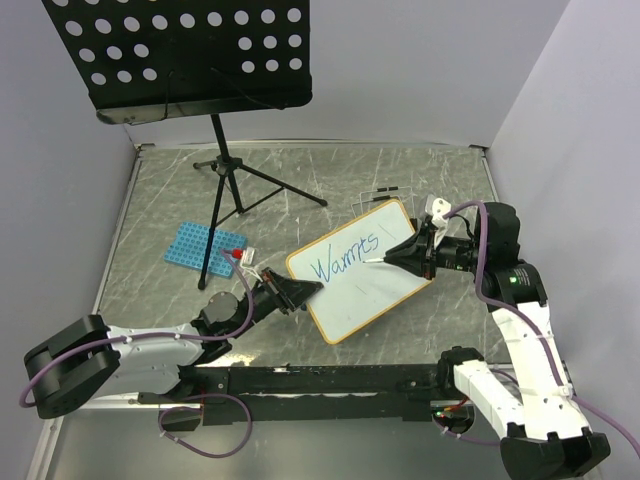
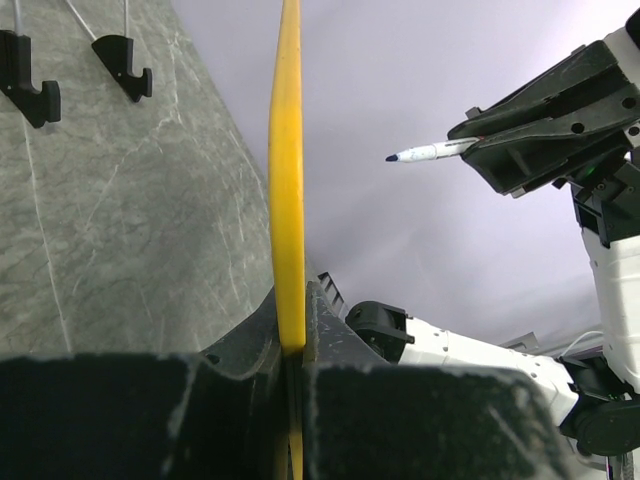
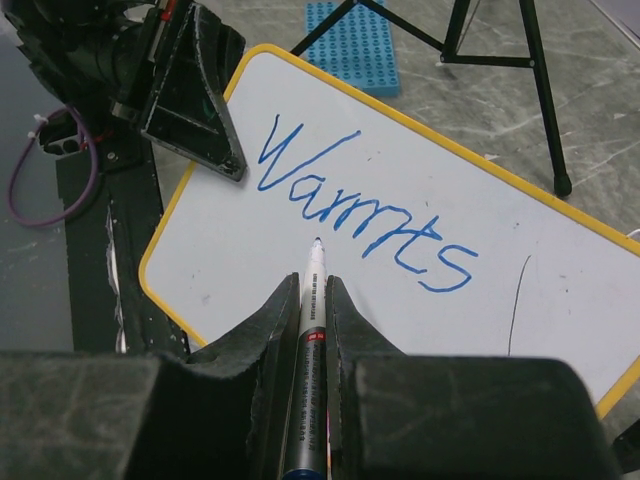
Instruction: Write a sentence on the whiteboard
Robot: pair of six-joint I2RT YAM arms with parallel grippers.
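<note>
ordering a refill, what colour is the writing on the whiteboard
The writing is blue; clearest in the right wrist view.

Whiteboard (image 1: 372, 288) has a smooth, glossy white face, and the orange-yellow frame looks like plastic. The counter (image 1: 400, 170) is grey with a marbled stone look, a slight sheen and some fine scratches. Music stand (image 1: 180, 50) looks like matt black perforated metal. Blue rack (image 1: 195, 243) is plastic, I'd say. Left end effector (image 1: 300, 292) and right end effector (image 3: 312, 284) both have matt black, grainy fingers. Marker (image 2: 430, 152) barrel is shiny white plastic.
</note>
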